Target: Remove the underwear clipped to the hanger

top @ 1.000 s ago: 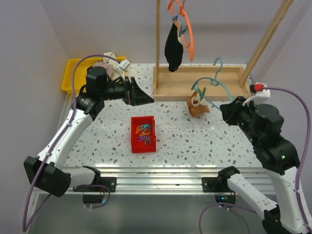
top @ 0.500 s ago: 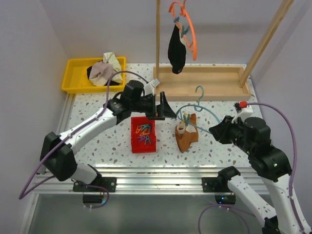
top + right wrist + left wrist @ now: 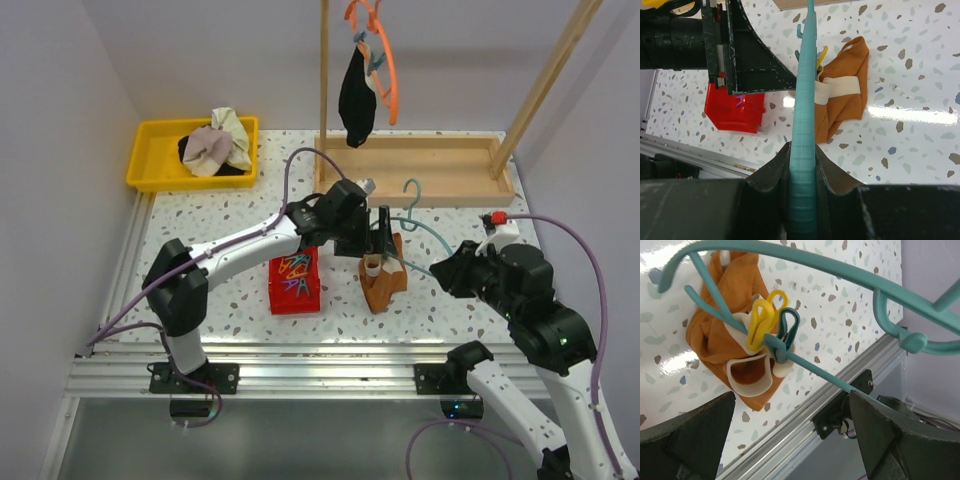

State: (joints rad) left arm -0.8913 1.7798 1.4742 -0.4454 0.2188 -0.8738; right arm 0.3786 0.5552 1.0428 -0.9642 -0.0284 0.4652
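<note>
The rust-brown underwear point(image 3: 384, 288) lies crumpled on the surface point(image 3: 190, 215) a little right of centre, its cream waistband point(image 3: 747, 377) curled open. It looks light, limp and thin, so it would likely stretch or drag rather than lift cleanly if pulled by a loose fold. Two pegs pin its upper edge to the lower bar of the teal hanger point(image 3: 804, 100): a yellow clip point(image 3: 761, 322) and, touching it at its 3 o'clock, a teal clip point(image 3: 788, 330). The sensible hold, I judge, is on the clip tails, squeezing them open, and not on the cloth (the springs probably grip harder than the fabric can bear).

The right gripper point(image 3: 803, 170) is closed tight on the hanger's bar, at the garment's 3 o'clock in the top view, holding it tilted above the surface. The left gripper point(image 3: 384, 232) is at the garment's 12 o'clock, its fingers spread wide with nothing between them; from its wrist camera both clips sit in the gap.

At the garment's 9 o'clock stands a red bin point(image 3: 295, 285) holding coloured pegs. Farther off at 12 o'clock, the black underwear point(image 3: 355, 95) hangs clipped to an orange hanger point(image 3: 388, 70) over the wooden rack point(image 3: 420, 170), untouched. At 10 o'clock, well apart, a yellow tray point(image 3: 145, 165) holds a pale cloth bundle point(image 3: 218, 143).
</note>
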